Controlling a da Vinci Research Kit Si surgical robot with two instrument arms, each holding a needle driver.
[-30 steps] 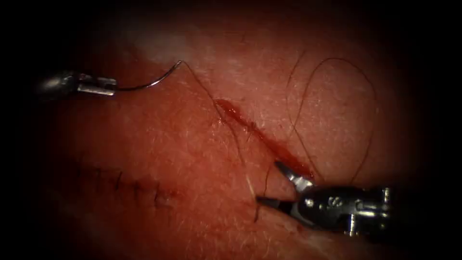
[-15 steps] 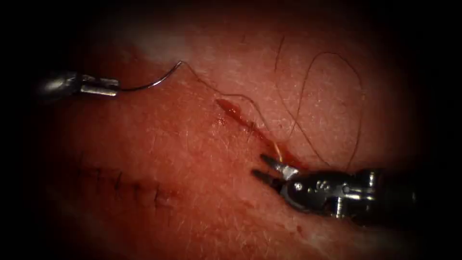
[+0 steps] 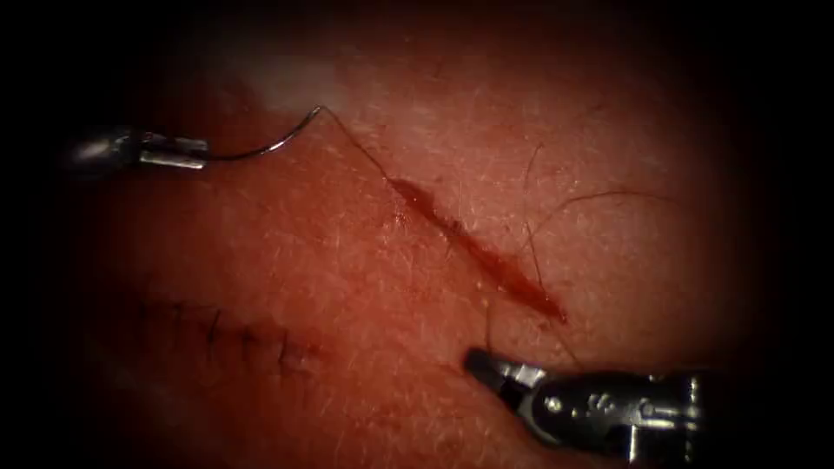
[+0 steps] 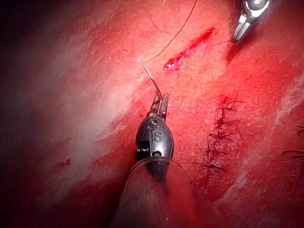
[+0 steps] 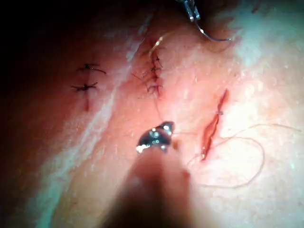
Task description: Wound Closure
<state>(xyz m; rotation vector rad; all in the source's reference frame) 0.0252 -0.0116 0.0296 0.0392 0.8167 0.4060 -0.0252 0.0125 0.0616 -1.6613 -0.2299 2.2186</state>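
Gripping the needle [image 3: 261, 149] (clear of tissue), left end effector [image 3: 178, 153]; right end effector [image 3: 486, 369] closed, gripping the suture thread.

A single letter "S" is stamped on the dark rounded wrist housing of the left tool [image 4: 159, 108], just behind its fingers, and reads clearly in the left wrist view. In the endoscope view the right tool [image 3: 495, 372], at the near right of the scene, carries small raised marks on its dark housing beside a round pin; they look like a letter or two, perhaps an "S", but they are too small to read with any certainty. The tissue [image 3: 347, 287] bears no text, label, brand, number or sign.
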